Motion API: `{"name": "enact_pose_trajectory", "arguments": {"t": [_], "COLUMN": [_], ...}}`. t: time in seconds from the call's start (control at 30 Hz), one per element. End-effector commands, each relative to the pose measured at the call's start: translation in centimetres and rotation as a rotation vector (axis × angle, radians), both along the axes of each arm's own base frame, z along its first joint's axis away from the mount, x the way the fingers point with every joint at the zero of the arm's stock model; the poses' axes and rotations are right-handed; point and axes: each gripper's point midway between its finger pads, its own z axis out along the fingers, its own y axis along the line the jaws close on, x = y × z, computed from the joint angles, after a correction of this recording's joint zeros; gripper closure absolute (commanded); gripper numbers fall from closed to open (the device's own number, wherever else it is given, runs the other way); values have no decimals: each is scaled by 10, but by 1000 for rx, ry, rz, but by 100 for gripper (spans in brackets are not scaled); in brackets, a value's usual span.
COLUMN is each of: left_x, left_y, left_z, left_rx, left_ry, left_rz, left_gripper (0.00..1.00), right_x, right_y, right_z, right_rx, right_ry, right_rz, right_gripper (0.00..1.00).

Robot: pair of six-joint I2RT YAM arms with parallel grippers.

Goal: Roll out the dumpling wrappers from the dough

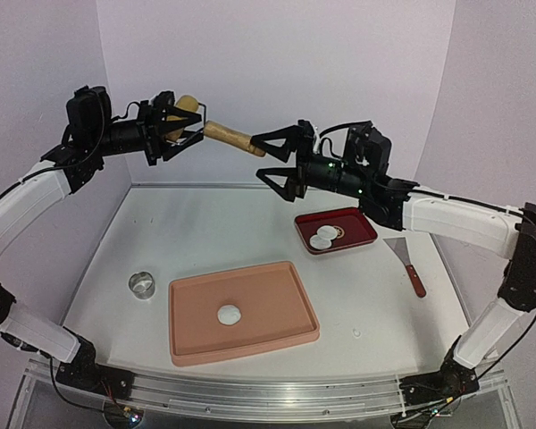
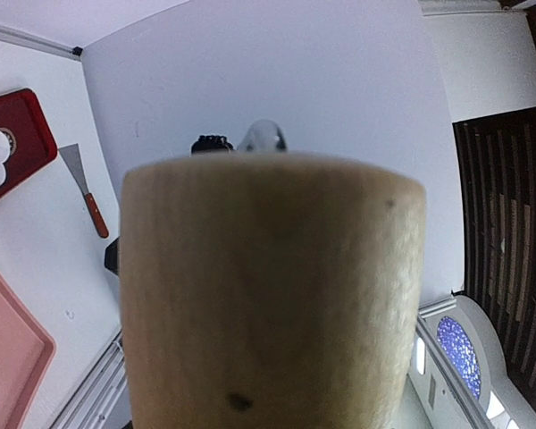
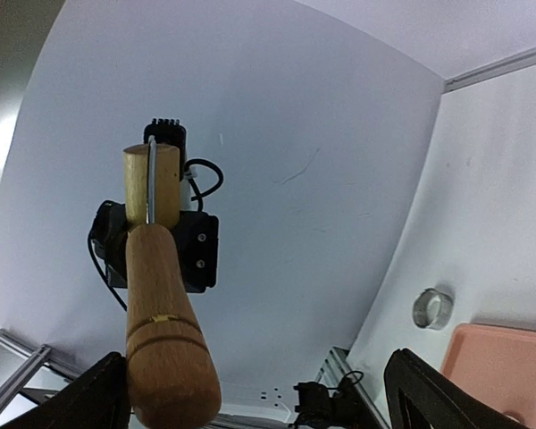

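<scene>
Rolling pin (image 2: 272, 295), wooden: held aloft, its roller head clamped in the left fingers (image 1: 177, 141). Its free handle sits between the right fingers (image 1: 275, 140), which are spread wide and not closed on it.
Counter (image 1: 384, 313), white: well below both sets of fingers.
Pink tray (image 1: 268, 304): below and between the fingers.
Red tray (image 1: 357, 228): under the right fingers.
Scraper (image 1: 406, 264): just beside the red tray.
Ring cutter (image 1: 143, 285): below the left fingers, beside the pink tray.
Wrappers (image 1: 322, 237), two discs: on the red tray.
Dough (image 1: 229, 314), small blob: mid pink tray, well apart from the pin.
Step, as judged: readying the pin before rolling, by handover or a two-ended hold. The next move calls for the right fingers to close on the free handle, then for the pin to be lowered level onto the dough.
</scene>
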Motion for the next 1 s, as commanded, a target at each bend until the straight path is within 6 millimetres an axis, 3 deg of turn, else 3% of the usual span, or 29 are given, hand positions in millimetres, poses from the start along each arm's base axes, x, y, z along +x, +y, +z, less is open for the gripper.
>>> {"name": "enact_pose_trajectory", "arguments": {"t": [0.0,0.23,0.47,0.57,0.77,0.97], "left_x": [-31,-39,-32,-27,-23,-19], "left_y": [11,13,9,6,2,2], "left_z": [49,46,40,37,30,25], "left_rx": [-67,-69,-62,-62,-54,-47], "left_ry": [-140,-138,-130,-118,-102,-90], "left_rz": [-32,-46,-60,-70,-79,-57], "left_gripper": [100,100,100,100,100,100], "right_x": [-19,-30,-37,-36,-30,-21], "right_y": [8,13,15,17,21,27], "right_z": [77,97,104,103,92,71], "right_rx": [236,353,358,353,314,195], "right_ry": [-114,-111,-118,-113,-102,-99], "right_rz": [155,274,326,328,306,252], "right_gripper": [2,6,26,33,36,32]}}
